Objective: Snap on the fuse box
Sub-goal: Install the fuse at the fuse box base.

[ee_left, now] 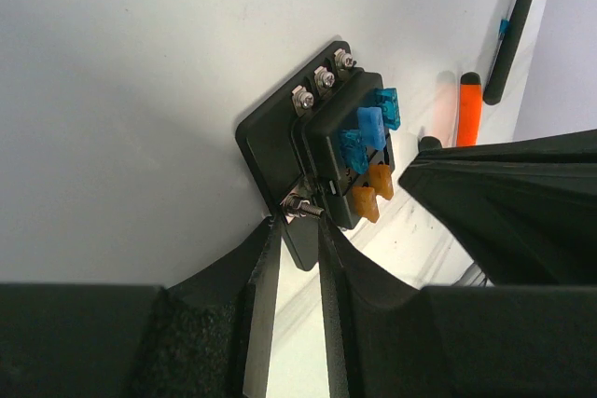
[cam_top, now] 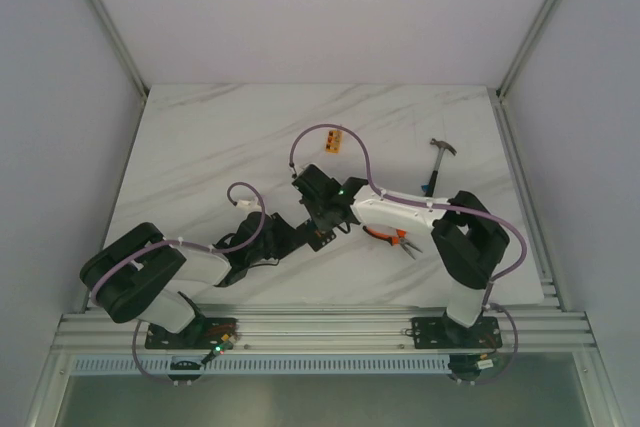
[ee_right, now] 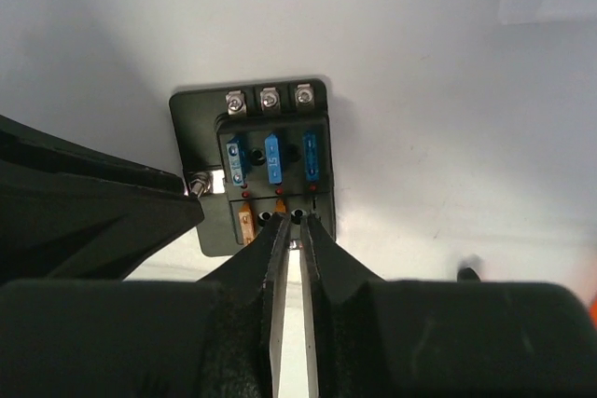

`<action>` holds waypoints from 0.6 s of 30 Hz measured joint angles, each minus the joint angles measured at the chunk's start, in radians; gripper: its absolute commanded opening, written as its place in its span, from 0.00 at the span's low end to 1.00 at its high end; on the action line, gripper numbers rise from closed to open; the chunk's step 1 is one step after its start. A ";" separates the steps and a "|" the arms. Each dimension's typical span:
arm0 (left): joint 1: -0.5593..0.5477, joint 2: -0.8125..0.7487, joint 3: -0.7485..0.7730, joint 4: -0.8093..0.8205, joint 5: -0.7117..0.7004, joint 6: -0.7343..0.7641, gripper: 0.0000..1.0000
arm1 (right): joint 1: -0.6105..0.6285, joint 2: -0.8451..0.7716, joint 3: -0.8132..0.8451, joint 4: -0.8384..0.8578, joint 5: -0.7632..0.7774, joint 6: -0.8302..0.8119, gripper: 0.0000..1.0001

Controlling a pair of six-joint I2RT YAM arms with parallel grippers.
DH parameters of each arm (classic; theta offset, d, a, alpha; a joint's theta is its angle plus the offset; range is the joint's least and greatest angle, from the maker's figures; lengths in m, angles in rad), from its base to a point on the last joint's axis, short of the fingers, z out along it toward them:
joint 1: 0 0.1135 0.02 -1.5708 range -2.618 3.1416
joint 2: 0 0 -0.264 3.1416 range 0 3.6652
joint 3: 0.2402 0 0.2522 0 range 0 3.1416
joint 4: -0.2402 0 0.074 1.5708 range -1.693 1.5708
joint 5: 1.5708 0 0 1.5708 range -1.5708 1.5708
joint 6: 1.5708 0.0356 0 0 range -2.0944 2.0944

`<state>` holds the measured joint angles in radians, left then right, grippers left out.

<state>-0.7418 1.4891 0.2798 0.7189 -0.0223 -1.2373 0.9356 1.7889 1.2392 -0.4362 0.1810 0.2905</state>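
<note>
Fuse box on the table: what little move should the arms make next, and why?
Probably a gentle downward press with the right gripper. Its tips sit at the front row of the fuse box, beside the orange fuses. The left gripper grips the box's base plate at its edge, so the box should hold steady under the push.

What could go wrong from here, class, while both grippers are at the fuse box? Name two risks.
1. The right gripper has its tips close together at the lower fuse row. A push there could knock the orange fuse askew.
2. The left gripper appears to pinch only a corner of the fuse box. Pressing down might tilt the box or slide it out of that hold.
</note>
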 measured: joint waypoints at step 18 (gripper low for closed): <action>0.000 0.000 0.000 -0.003 0.002 0.000 0.33 | 0.000 0.058 0.028 -0.031 -0.054 -0.019 0.00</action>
<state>-0.7418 1.4891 0.2802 0.7158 -0.0204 -1.2369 0.9356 1.8465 1.2671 -0.4667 0.1272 0.2718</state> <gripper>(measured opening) 0.326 0.038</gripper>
